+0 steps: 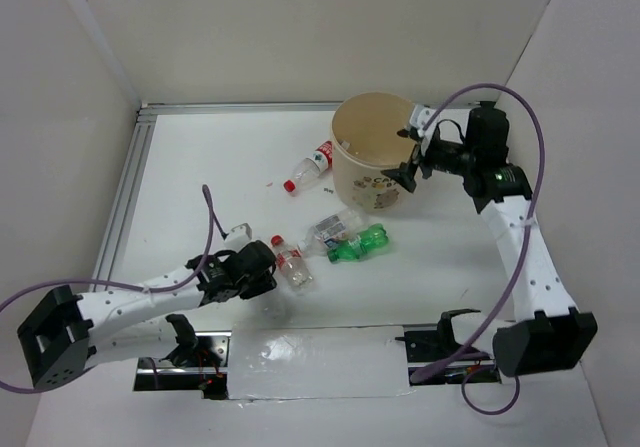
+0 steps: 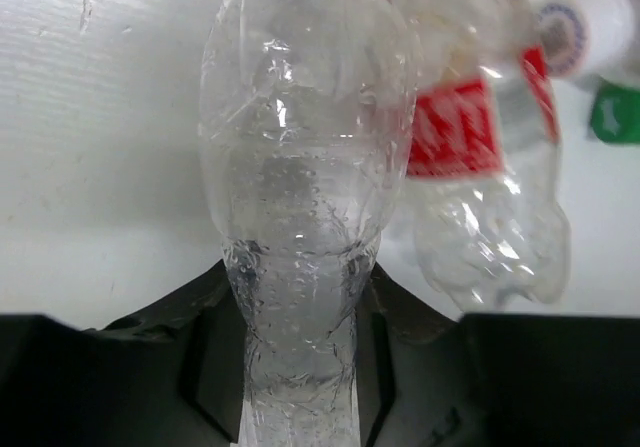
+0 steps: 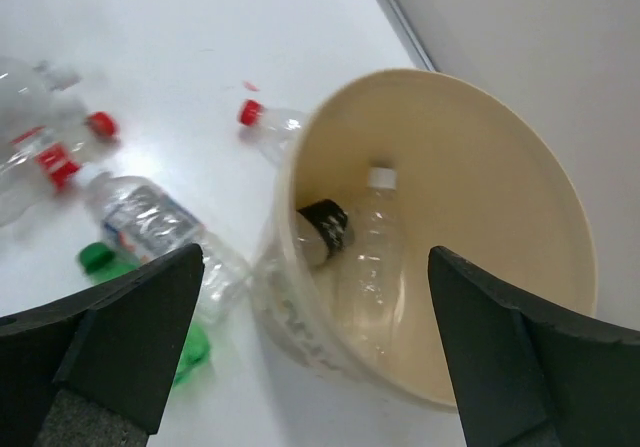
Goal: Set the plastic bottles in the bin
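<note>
My left gripper [image 1: 268, 279] is shut on the narrow part of a clear label-less bottle [image 2: 300, 167], low over the table. Right beside it lies a red-capped, red-labelled bottle [image 1: 291, 265], which also shows in the left wrist view [image 2: 480, 157]. A clear labelled bottle [image 1: 334, 229] and a green bottle [image 1: 358, 245] lie right of that. Another red-capped bottle [image 1: 309, 166] lies left of the bin [image 1: 352, 162]. My right gripper [image 1: 408, 172] is open and empty over the bin's right rim. Inside the bin [image 3: 560, 217] lie a black-capped bottle [image 3: 325, 229] and a clear white-capped bottle [image 3: 375, 252].
White walls close in the table on the left, back and right. A metal rail [image 1: 122, 197] runs along the left edge. A small red scrap [image 1: 268, 182] lies near the far red-capped bottle. The arm bases and a taped strip [image 1: 320, 362] sit at the near edge.
</note>
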You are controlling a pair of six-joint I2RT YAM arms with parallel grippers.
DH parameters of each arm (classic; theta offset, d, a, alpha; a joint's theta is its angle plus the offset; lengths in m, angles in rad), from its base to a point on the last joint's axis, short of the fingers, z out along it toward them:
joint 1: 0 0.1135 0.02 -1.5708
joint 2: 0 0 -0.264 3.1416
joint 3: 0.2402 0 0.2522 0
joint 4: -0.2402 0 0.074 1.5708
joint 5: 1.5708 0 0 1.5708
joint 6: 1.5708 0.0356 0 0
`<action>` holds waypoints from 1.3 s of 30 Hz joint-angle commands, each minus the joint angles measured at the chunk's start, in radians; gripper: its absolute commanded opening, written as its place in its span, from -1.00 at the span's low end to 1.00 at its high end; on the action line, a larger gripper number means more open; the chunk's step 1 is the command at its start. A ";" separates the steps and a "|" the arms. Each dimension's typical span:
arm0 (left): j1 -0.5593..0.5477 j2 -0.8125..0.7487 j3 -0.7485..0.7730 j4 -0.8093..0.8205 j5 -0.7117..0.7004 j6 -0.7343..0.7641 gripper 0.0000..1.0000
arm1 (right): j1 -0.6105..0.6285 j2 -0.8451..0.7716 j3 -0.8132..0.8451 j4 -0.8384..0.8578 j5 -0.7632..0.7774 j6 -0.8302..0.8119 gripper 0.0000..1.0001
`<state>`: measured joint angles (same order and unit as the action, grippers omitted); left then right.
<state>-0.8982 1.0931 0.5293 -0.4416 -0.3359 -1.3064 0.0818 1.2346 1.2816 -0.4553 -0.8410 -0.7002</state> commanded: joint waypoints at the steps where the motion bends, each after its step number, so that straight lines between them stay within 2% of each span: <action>1: -0.062 -0.134 0.112 -0.167 -0.063 0.015 -1.00 | 0.009 -0.176 -0.065 -0.115 -0.176 -0.119 1.00; 2: -0.073 -0.168 0.168 -0.213 -0.074 0.050 -1.00 | 0.025 -0.205 -0.123 -0.115 -0.185 -0.130 1.00; 4: -0.085 -0.246 0.225 -0.213 -0.104 0.100 -1.00 | 0.044 -0.259 -0.180 -0.132 -0.167 -0.130 1.00; 6: -0.085 -0.260 0.326 -0.188 -0.123 0.195 -1.00 | 0.068 -0.313 -0.246 -0.172 -0.135 -0.185 1.00; 8: -0.085 -0.231 0.401 -0.137 -0.158 0.305 -1.00 | 0.078 -0.357 -0.306 -0.206 -0.112 -0.211 0.87; 10: -0.085 -0.175 0.516 -0.016 -0.196 0.384 -1.00 | 0.078 -0.392 -0.347 -0.245 -0.102 -0.249 0.54; 11: -0.085 -0.095 0.556 0.033 -0.196 0.465 -0.99 | 0.078 -0.402 -0.397 -0.246 -0.089 -0.290 -0.11; 12: -0.085 -0.049 0.596 0.087 -0.210 0.504 -0.99 | 0.078 -0.411 -0.428 -0.246 -0.089 -0.303 -0.36; 13: -0.071 -0.001 0.676 0.200 -0.210 0.542 -0.99 | 0.078 -0.420 -0.458 -0.246 -0.058 -0.303 -0.50; 14: -0.052 0.049 0.716 0.254 -0.194 0.579 -0.99 | 0.078 -0.432 -0.485 -0.232 -0.047 -0.330 -0.55; 15: -0.039 0.154 0.807 0.294 -0.183 0.634 -0.99 | 0.078 -0.432 -0.528 -0.232 -0.037 -0.340 -0.51; 17: -0.009 0.264 0.908 0.386 -0.161 0.686 -0.97 | 0.078 -0.432 -0.557 -0.221 -0.024 -0.352 -0.39; 18: 0.002 0.371 1.020 0.386 -0.161 0.705 -0.97 | 0.087 -0.432 -0.567 -0.221 -0.024 -0.363 -0.36; 20: 0.040 0.470 1.127 0.386 -0.161 0.714 -0.97 | 0.087 -0.432 -0.579 -0.221 -0.015 -0.363 -0.30; 22: 0.061 0.554 1.252 0.397 -0.146 0.714 -0.94 | 0.087 -0.423 -0.597 -0.230 -0.015 -0.372 -0.23; 27: 0.102 0.784 1.432 0.396 -0.137 0.670 -0.81 | 0.096 -0.423 -0.628 -0.181 0.003 -0.372 0.17; 29: 0.120 0.836 1.512 0.368 -0.125 0.636 -0.70 | 0.105 -0.423 -0.642 -0.172 0.016 -0.372 0.32; 30: 0.120 0.858 1.529 0.368 -0.106 0.636 -0.59 | 0.105 -0.414 -0.656 -0.157 0.026 -0.372 0.41; 31: 0.120 0.917 1.564 0.379 -0.082 0.636 -0.23 | 0.114 -0.403 -0.680 -0.129 0.037 -0.383 0.69; 32: 0.120 0.918 1.590 0.379 -0.081 0.636 -0.22 | 0.115 -0.403 -0.680 -0.129 0.037 -0.383 0.69; 33: 0.120 0.941 1.621 0.341 -0.072 0.647 0.04 | 0.127 -0.393 -0.691 -0.115 0.046 -0.396 0.76; 34: 0.120 0.964 1.650 0.313 -0.063 0.647 0.47 | 0.127 -0.377 -0.700 -0.093 0.046 -0.430 0.81; 35: 0.120 0.994 1.676 0.287 -0.052 0.647 0.64 | 0.147 -0.377 -0.715 -0.071 0.046 -0.430 0.90; 37: 0.120 0.995 1.683 0.268 -0.052 0.647 0.94 | 0.171 -0.348 -0.726 -0.005 0.074 -0.440 0.90; 39: 0.120 0.935 1.617 0.297 -0.052 0.656 0.99 | 0.220 -0.295 -0.726 0.033 0.101 -0.464 0.93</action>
<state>-0.7746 2.0846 2.1551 -0.1722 -0.4034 -0.6582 0.2531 0.8997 0.5610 -0.5529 -0.7734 -1.1168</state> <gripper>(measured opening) 0.988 0.960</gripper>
